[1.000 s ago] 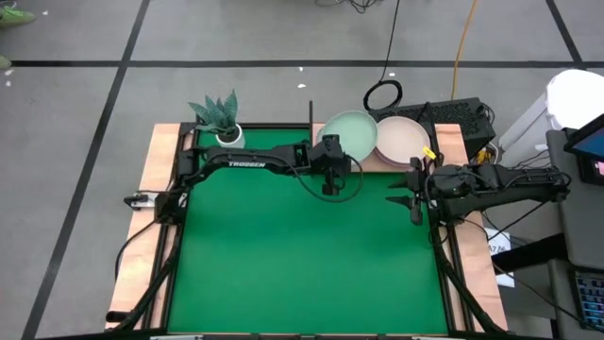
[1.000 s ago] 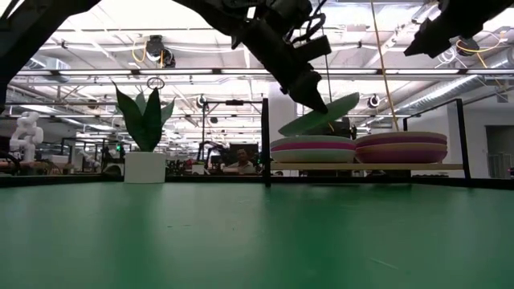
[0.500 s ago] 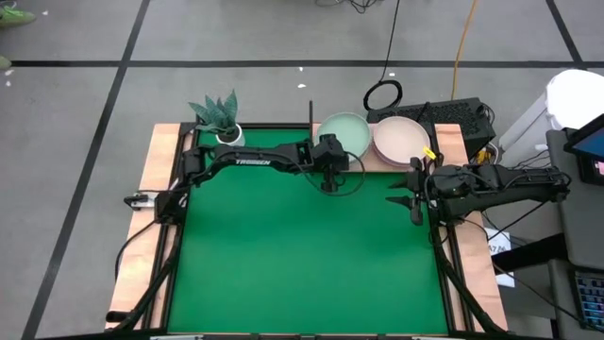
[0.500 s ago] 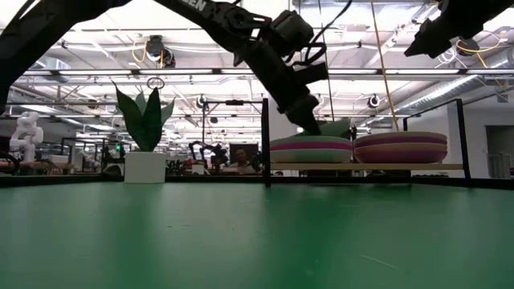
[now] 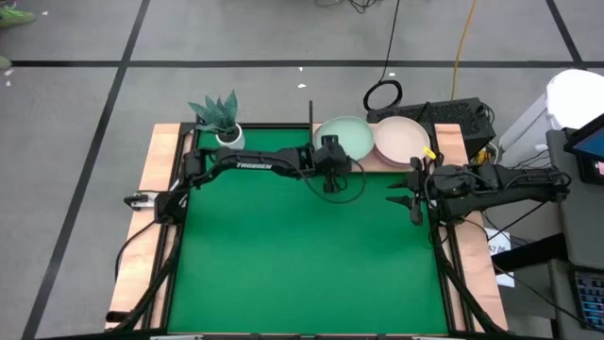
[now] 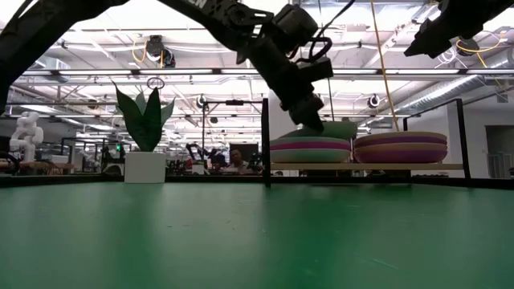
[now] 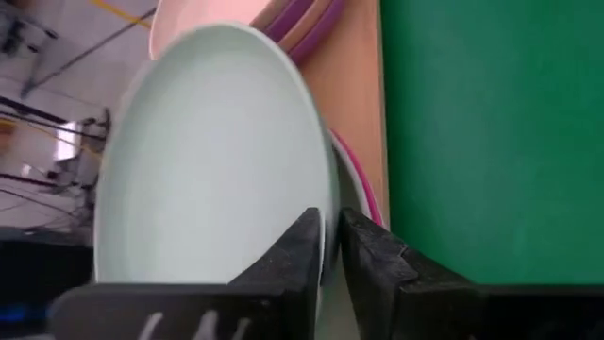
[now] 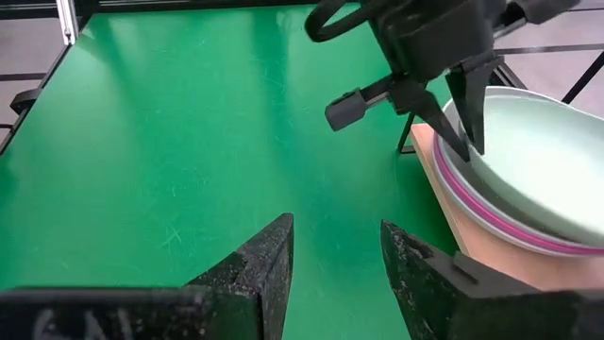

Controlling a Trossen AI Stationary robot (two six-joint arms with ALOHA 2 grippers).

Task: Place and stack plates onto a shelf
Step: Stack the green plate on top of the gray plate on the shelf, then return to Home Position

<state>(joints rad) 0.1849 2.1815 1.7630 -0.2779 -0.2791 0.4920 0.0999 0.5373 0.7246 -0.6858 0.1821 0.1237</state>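
"TROSSEN" on left arm (image 5: 255, 163), mint plate (image 5: 345, 135)

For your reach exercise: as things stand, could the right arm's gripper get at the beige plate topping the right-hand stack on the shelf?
Probably yes: the right gripper hangs open beside the beige plate, with nothing between; the left gripper is busy at the mint plate.

My tabletop (image 5: 283, 264) wears a green mat (image 5: 302, 246). At the frame's upper right, the wooden shelf (image 5: 382, 162) carries two plate stacks (image 5: 401, 137); a potted plant (image 5: 219, 115) sits upper left.
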